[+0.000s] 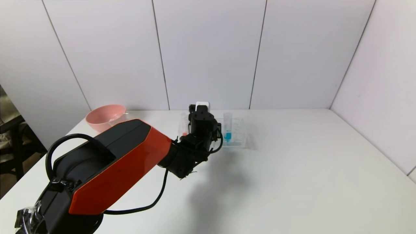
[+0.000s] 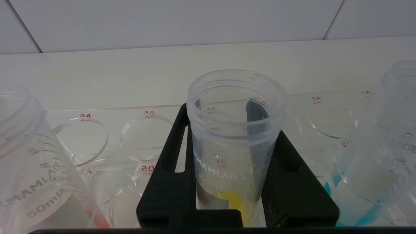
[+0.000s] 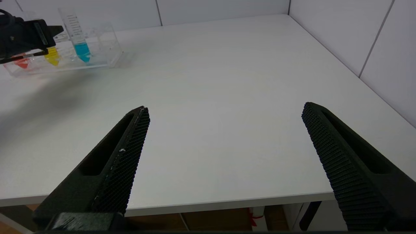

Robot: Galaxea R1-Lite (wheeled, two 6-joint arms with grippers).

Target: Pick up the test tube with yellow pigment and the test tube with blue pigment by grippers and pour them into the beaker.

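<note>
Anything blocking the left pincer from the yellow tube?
Nothing visible. The left pincer already straddles the clear yellow-bottomed test tube, one black finger on each side, in the clear plastic rack. The red and blue tubes stand clear on either side.

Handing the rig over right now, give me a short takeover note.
Left pincer: at the clear rack, fingers on both sides of the yellow tube, which sits in its rack slot. It is most likely clamped.
Right pincer: open, empty, parked above the near table edge, away from the rack.
Blue tube: upright in the rack, untouched. A red tube stands on the yellow one's other side.
Pink bowl: far left of the table. Clear beaker beside it, partly hidden by the left arm.
Done: nothing poured.
Left: lift both tubes, pour each.
</note>
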